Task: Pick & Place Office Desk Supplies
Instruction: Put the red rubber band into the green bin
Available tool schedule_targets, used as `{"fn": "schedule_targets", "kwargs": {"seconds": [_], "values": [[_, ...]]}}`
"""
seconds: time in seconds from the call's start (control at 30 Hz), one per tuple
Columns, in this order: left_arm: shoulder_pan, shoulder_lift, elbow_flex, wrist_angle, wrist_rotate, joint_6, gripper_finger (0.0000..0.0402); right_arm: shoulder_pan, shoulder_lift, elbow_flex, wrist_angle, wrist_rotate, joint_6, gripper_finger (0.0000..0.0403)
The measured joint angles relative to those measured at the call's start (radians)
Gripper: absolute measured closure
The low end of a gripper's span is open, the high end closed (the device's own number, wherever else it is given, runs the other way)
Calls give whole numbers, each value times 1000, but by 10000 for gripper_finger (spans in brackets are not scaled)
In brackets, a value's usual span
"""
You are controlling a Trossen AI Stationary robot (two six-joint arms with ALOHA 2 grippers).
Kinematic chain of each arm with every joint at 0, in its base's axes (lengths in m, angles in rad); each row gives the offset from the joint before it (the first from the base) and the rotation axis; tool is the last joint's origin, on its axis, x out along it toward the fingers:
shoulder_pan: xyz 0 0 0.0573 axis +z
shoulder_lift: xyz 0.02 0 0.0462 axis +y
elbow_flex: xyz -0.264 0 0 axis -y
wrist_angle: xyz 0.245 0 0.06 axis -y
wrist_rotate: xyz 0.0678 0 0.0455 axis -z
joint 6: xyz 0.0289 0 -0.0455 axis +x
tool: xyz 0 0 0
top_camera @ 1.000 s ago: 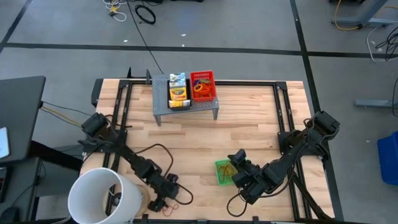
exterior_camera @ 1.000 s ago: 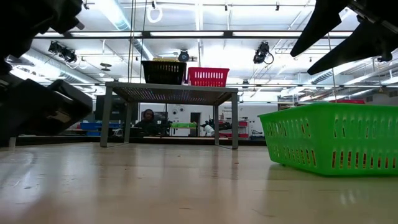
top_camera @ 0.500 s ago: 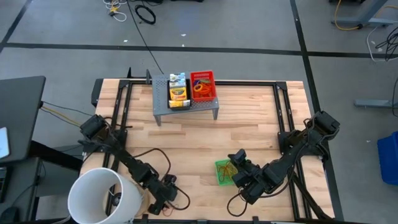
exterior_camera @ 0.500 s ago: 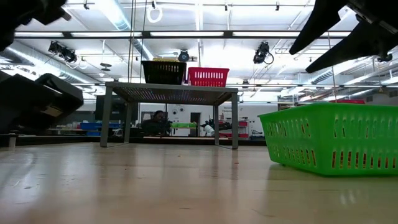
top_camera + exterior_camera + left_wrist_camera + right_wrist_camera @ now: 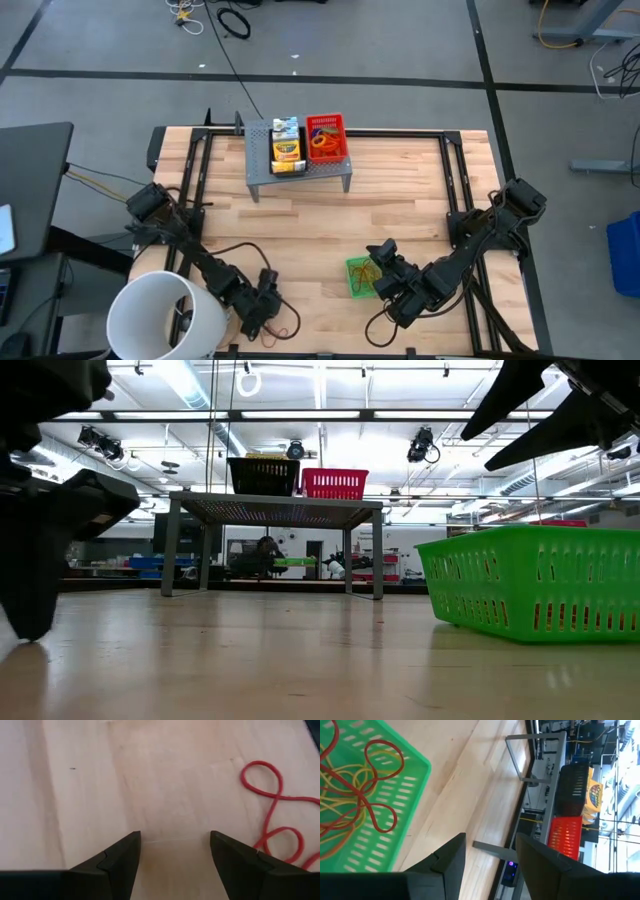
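On the grey riser [image 5: 299,168] at the far side stand a black mesh tray with the yellow-green crayon box [image 5: 286,150] and a red mesh tray [image 5: 326,138] holding rubber bands. The green mesh tray [image 5: 358,277] rests on the table near the front; it holds red and yellow rubber bands [image 5: 355,805]. My right gripper [image 5: 383,258] hangs open just above the tray's far side [image 5: 490,837]. My left gripper [image 5: 256,318] is open, points down at bare wood [image 5: 175,837] by the near edge, and has a thin red loop [image 5: 270,805] beside it.
The big white bucket [image 5: 165,318] stands at the near left corner, right beside my left arm. Black cables loop over the wood near the left gripper. The middle of the table [image 5: 330,225] between riser and green tray is bare wood. A person shows far behind in the low view [image 5: 265,550].
My left gripper has tipped to point more steeply down and has sunk toward the table by the near edge, staying open. My right gripper and the trays have kept still.
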Motion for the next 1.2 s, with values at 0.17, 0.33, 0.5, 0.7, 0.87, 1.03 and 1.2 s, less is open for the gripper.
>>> {"fn": "schedule_targets", "kwargs": {"seconds": [0.17,0.33,0.5,0.7,0.87,1.03,1.2], "values": [[16,-10,2,-63,-73,-7,158,0,0,0,0,0,0,222],[52,-70,-2,-138,-9,61,158,0,0,0,0,0,-4,222],[45,-120,40,-171,103,162,159,0,0,0,0,0,-4,222],[25,-105,80,-88,263,177,159,0,0,0,-1,-1,-1,222],[15,-77,87,-38,263,185,159,0,0,0,0,-3,0,222],[8,-17,87,-3,301,193,159,0,0,0,-1,-3,0,222],[8,12,93,17,260,201,159,0,0,0,-1,-3,0,222]]}}
